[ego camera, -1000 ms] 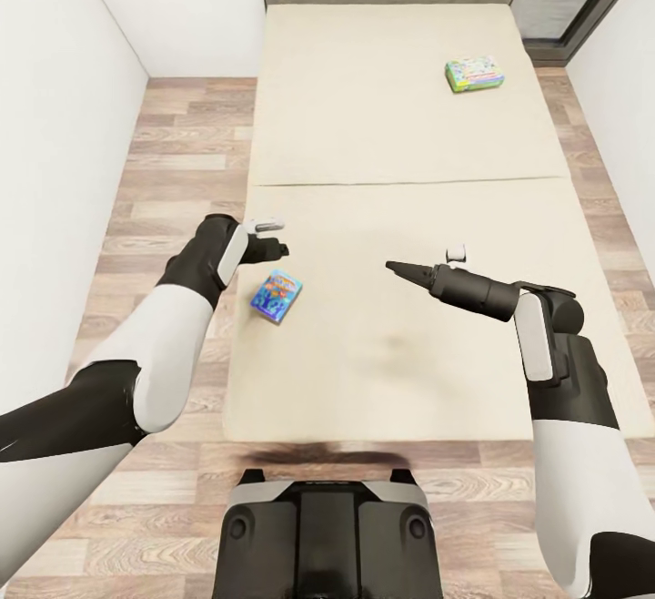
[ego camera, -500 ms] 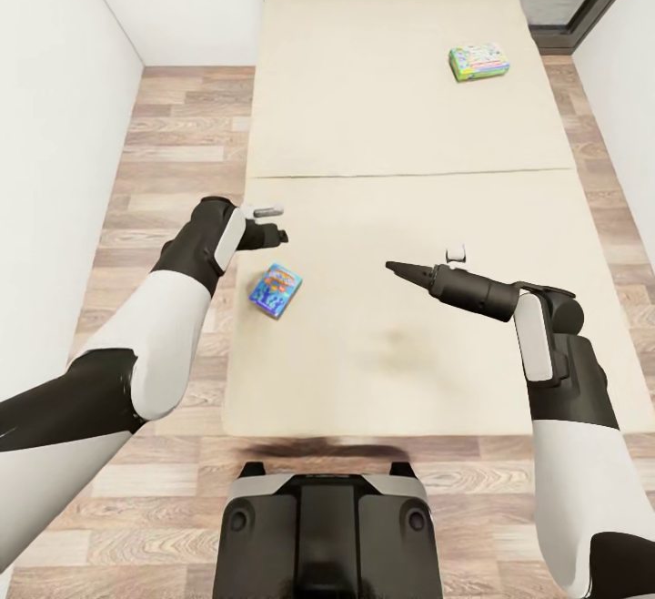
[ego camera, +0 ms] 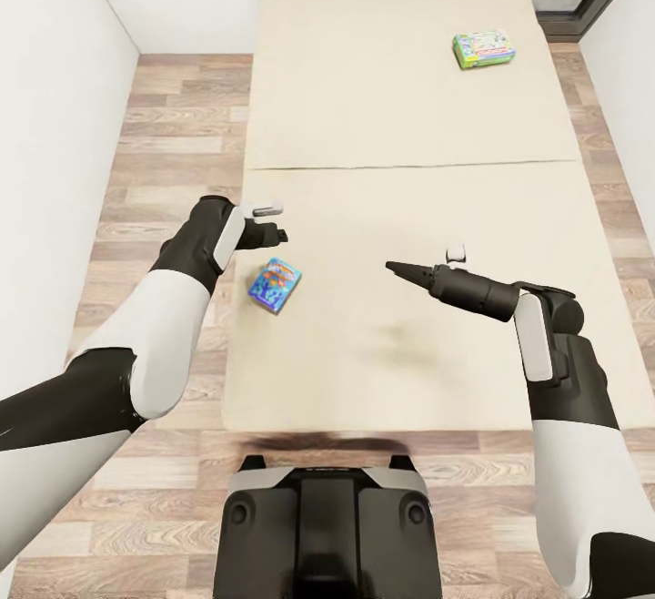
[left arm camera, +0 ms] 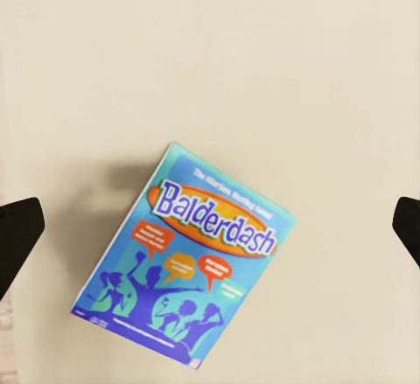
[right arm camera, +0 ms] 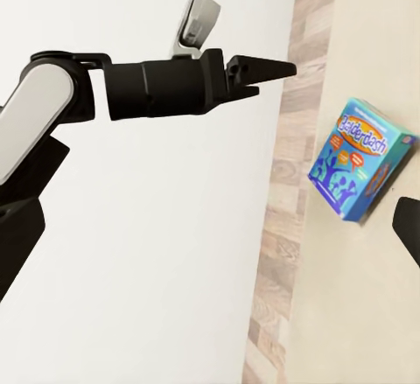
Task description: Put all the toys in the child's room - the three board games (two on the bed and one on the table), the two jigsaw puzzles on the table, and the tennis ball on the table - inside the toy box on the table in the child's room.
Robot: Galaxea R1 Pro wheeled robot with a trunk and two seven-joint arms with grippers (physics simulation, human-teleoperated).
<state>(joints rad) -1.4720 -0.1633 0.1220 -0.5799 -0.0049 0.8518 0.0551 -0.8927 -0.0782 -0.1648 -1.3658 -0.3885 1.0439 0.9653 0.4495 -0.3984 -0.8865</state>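
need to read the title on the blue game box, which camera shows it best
The left wrist view: the blue Balderdash box lies face-on on the beige mattress, its lettering legible. The right wrist view shows it smaller and at an angle, title still readable. In the head view it is too small to read.

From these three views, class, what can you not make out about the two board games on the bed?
- Green-edged board game, head view: too small and far to read its print.
- Blue board game, left wrist view: small bottom lettering blurred; the underside is hidden against the bed.
- Blue board game, right wrist view: the far sides face away from the camera.
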